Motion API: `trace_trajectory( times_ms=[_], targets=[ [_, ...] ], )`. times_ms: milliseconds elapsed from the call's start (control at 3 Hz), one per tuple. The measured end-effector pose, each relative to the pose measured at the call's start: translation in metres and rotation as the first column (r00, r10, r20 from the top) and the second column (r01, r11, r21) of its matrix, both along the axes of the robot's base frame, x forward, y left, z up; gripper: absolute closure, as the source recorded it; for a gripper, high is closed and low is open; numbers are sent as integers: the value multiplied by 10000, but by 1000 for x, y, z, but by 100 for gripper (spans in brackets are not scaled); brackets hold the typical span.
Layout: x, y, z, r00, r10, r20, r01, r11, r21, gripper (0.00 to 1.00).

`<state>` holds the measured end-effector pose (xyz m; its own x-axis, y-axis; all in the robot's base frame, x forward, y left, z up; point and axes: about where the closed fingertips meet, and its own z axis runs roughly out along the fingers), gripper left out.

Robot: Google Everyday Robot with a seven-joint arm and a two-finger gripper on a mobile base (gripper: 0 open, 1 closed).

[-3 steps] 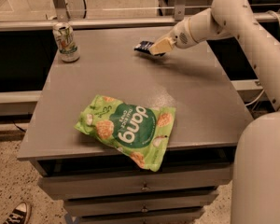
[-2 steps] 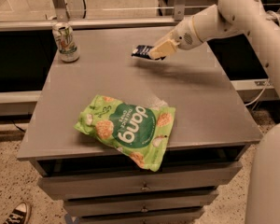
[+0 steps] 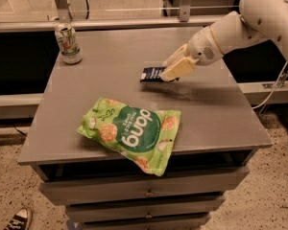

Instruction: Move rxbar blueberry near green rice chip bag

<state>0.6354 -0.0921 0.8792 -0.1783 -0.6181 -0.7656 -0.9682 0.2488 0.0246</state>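
Carry stage, part done. We see the hand [image 3: 168,74] pinching the blue bar [image 3: 151,74] just above the worktop [image 3: 101,75], between its centre and right edge. Left to do, we judge: bring the bar beside the green bag [image 3: 129,132], which overhangs the front edge, and release it.

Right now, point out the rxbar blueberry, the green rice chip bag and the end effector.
rxbar blueberry [image 3: 151,74]: camera view, exposed dark wrapper end.
green rice chip bag [image 3: 132,133]: camera view, middle of the pouch, on the lettering.
end effector [image 3: 167,70]: camera view, between fingertips clamping the bar, beyond the bag.
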Motion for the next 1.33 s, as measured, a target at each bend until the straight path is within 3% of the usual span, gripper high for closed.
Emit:
trace_trajectory(
  times_ms=[667,1000,1333],
  targets=[
    [-33,-52,-5,9973,671,311,-631,9914,-1145,100],
    [-48,-77,-6,9918,1203,423,-1123,9812,-1566,100],
    [-62,-93,-9,9791,1992,399,-1882,9632,-1919,100]
  ],
)
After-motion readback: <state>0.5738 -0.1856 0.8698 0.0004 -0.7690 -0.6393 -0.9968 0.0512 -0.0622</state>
